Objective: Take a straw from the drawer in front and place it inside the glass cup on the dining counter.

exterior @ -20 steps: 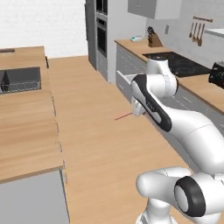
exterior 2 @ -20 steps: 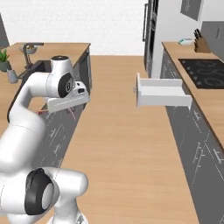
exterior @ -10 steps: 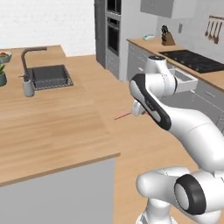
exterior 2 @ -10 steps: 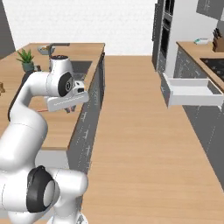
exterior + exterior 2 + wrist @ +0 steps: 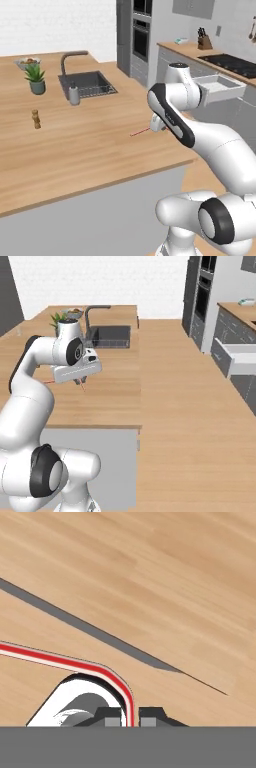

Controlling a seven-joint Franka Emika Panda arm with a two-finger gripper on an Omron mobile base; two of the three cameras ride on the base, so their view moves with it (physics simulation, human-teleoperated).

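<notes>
claw (image 5: 129,716) pinching straw (image 5: 140,132), straw's far end cropped

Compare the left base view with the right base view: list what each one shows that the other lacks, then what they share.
Left base view alone: a knife block and black cooktop on the wall-side counter, a small brown grinder and a soap bottle on the dining counter.

Right base view alone: the wide stretch of wood floor between island and cabinets.

Both: the hand shut on the straw above the dining counter, the sink, the faucet, the potted plant, the fruit bowl, the open drawer and the wall oven.
</notes>
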